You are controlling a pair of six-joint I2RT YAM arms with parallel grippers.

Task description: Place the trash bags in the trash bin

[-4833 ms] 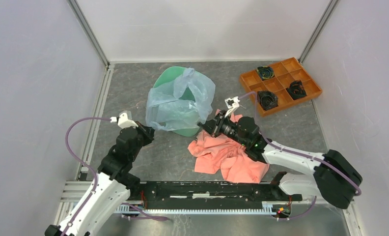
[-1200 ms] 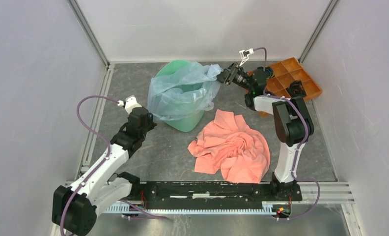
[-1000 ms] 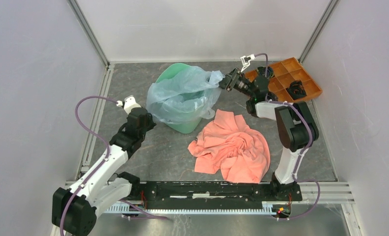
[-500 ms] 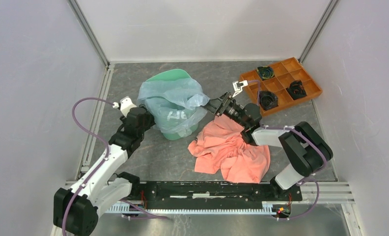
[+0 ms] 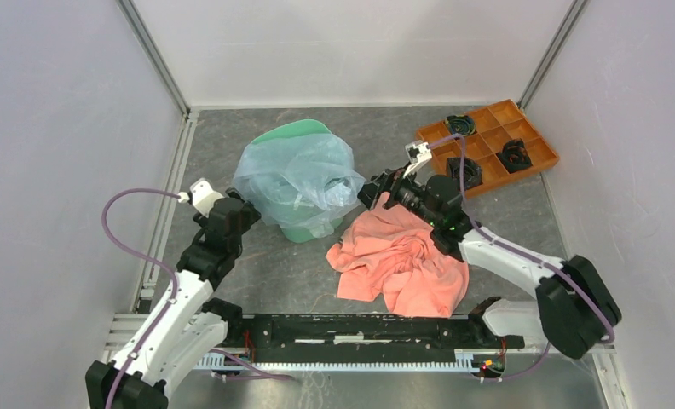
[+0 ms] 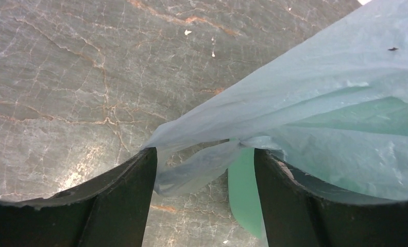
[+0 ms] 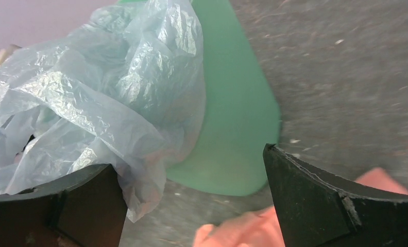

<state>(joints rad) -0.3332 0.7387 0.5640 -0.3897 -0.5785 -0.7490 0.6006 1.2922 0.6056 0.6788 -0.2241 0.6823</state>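
The mint-green trash bin (image 5: 302, 228) stands at mid-table. The pale blue trash bag (image 5: 296, 175) is bunched over its top and near side, so green shows only at the far rim and the base. My left gripper (image 5: 239, 207) is open at the bin's left side. In the left wrist view, a loose flap of the trash bag (image 6: 202, 164) hangs between its fingers (image 6: 114, 206), unclamped, beside the bin (image 6: 243, 193). My right gripper (image 5: 373, 191) is open just right of the bin. Its wrist view shows the bag (image 7: 104, 98) and bin (image 7: 233, 128) ahead, with nothing held.
A crumpled salmon-pink cloth (image 5: 402, 260) lies under the right arm, its edge (image 7: 253, 231) below the right fingers. An orange compartment tray (image 5: 526, 136) with dark items sits at the back right. Enclosure walls and rails border the table.
The right gripper dragged the bag's edge from the far right along the bin's right side toward the near side, then opened. The left gripper opened and released the bag, which now lies bunched over the bin.
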